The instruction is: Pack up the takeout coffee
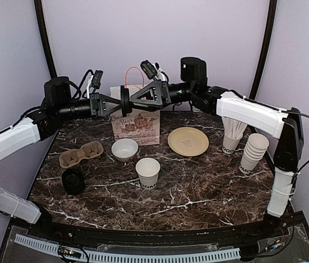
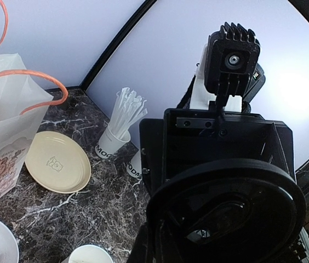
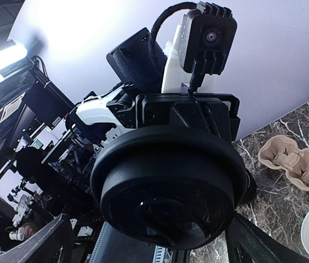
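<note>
One black lid in left pincer; open cup, stacked cups, lettered "OMO"

Partial black "OMO" near base of stacked cups & open cup; bag print partly legible.

Dark marble table, well below both raised grippers. Under the meeting point of left gripper and right gripper: white paper bag with orange handles, standing upright. From there toward the arm bases: white bowl, then open-topped white paper cup with black lettering near the base. On the left gripper's side: cardboard cup carrier with two wells and, closer to the bases, black plastic lid. On the right gripper's side: beige plate, further out cup of white sticks, just beside it stack of white cups.
</note>
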